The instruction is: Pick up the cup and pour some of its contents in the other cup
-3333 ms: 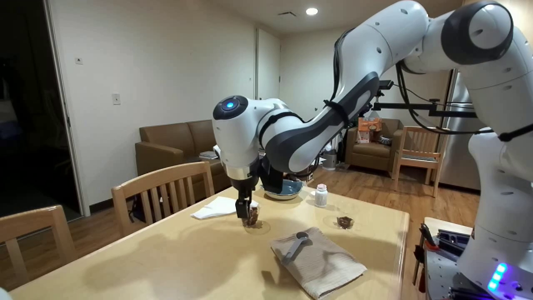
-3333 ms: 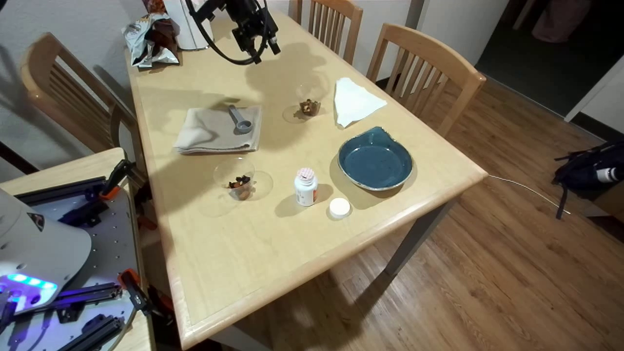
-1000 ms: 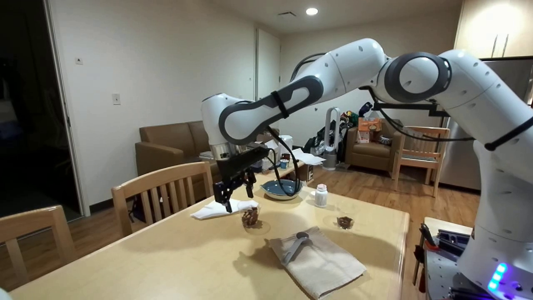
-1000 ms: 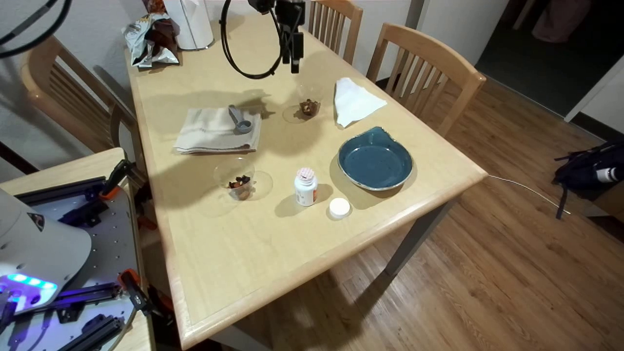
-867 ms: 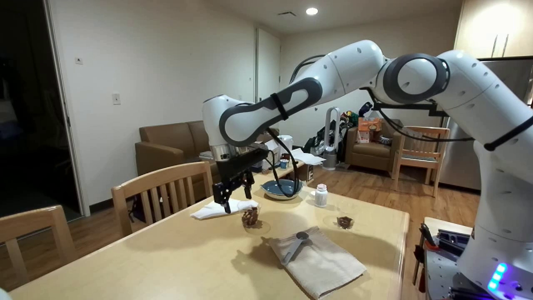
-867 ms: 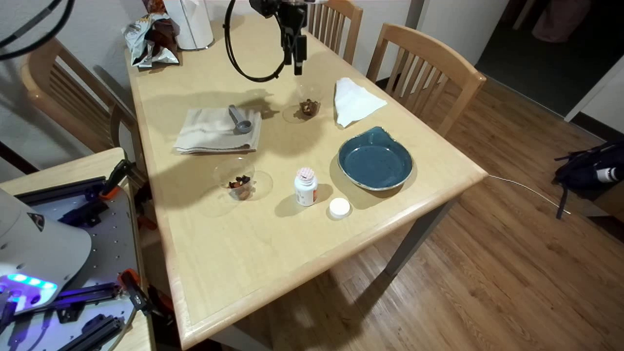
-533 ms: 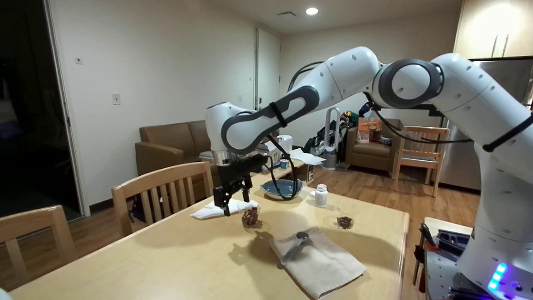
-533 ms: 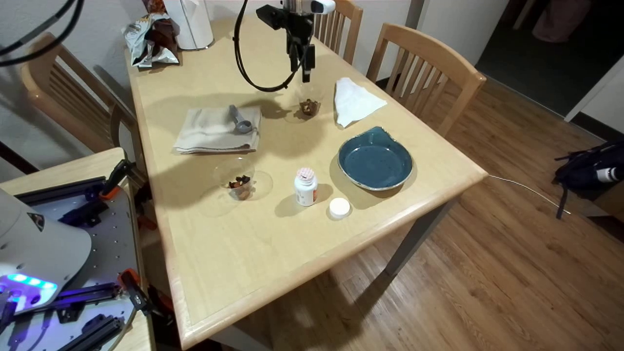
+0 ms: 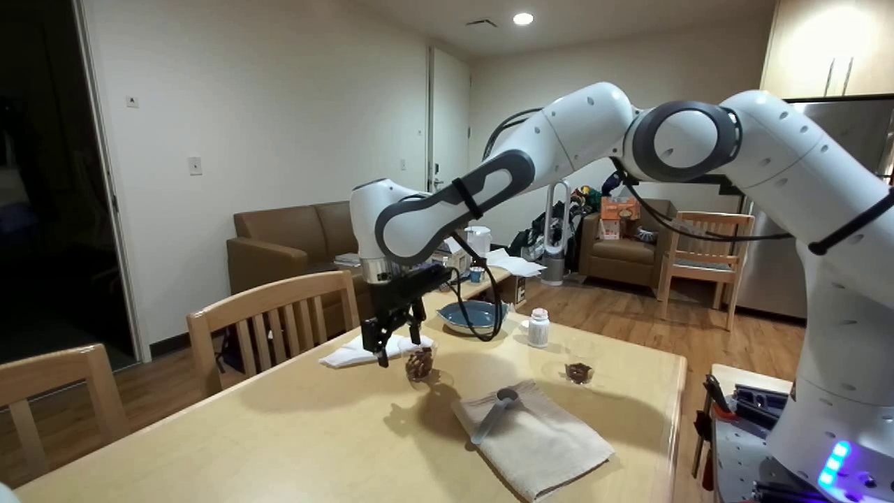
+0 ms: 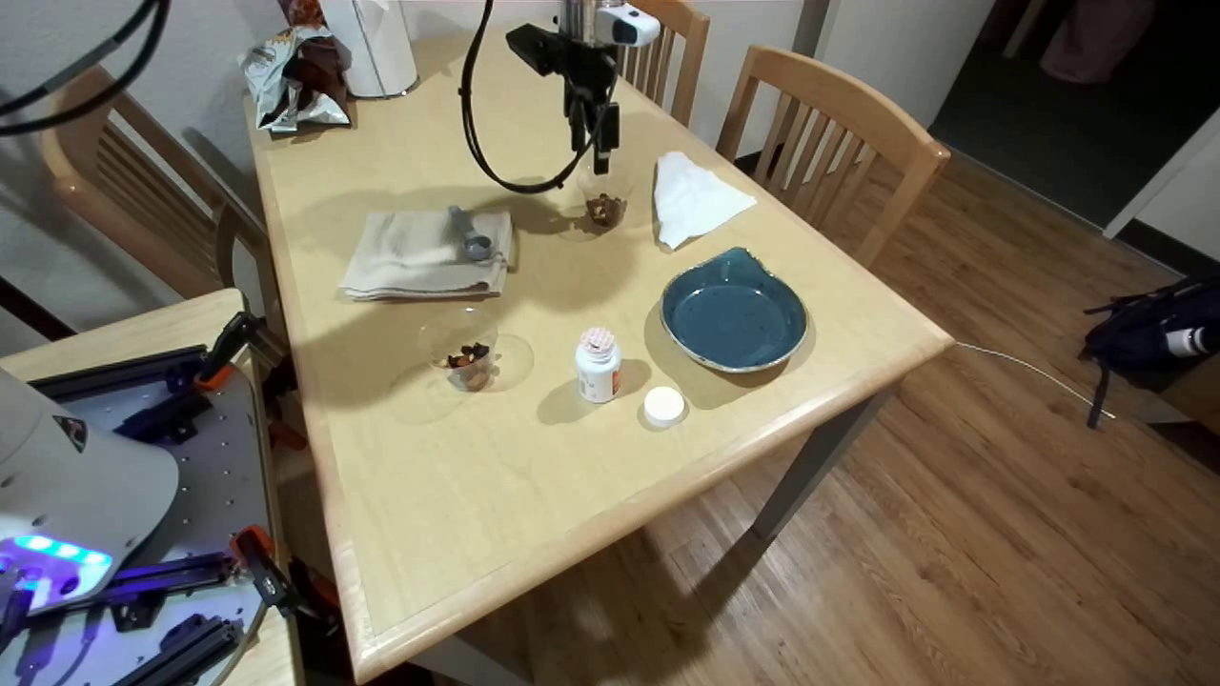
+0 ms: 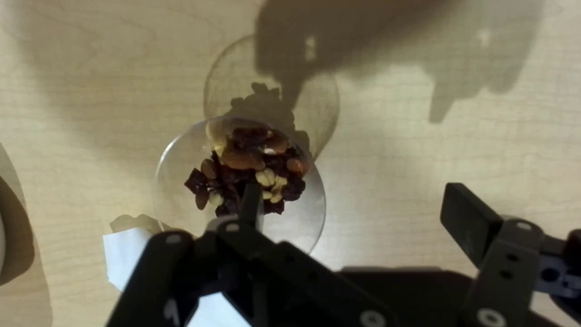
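Observation:
A clear cup of nuts and dried fruit stands upright on the table, in both exterior views and in the wrist view. A second clear cup with similar contents stands nearer the robot base, also in an exterior view; it is outside the wrist view. My gripper is open and empty, pointing down close above the first cup. In the wrist view, the gripper has its left fingertip over the cup's opening and its right fingertip over bare table, so the cup is not between the fingers.
A folded cloth with a grey scoop lies between the cups' side and the near edge. A white bottle, its lid, a blue dish and a white napkin are also on the table.
The arm has swung and the wrist has turned since the earliest frames. Over the last second the open gripper has come down and closer to the first cup. The cups have not moved.

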`<state>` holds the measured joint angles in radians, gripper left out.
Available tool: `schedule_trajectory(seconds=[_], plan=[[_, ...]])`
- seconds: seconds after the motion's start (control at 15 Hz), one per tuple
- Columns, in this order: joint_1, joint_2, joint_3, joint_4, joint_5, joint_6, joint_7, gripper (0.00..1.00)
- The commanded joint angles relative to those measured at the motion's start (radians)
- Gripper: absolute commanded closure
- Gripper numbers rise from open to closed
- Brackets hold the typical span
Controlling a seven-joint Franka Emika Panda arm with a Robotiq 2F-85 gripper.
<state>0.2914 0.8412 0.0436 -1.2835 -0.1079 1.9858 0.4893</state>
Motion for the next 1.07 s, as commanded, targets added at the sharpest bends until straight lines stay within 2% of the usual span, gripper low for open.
schedule_trajectory(seconds=[0.0,0.07,0.2,0.8,1.0], plan=[[-0.021,-0.008,0.004,-0.045,0.053,0.044,-0.036,0.04],[-0.024,-0.009,0.007,-0.051,0.062,0.044,-0.041,0.27],[-0.025,-0.012,0.004,-0.065,0.069,0.06,-0.04,0.32],[-0.016,-0.016,0.001,-0.087,0.078,0.063,-0.019,0.9],[-0.009,-0.023,0.0,-0.101,0.076,0.063,-0.013,0.98]])
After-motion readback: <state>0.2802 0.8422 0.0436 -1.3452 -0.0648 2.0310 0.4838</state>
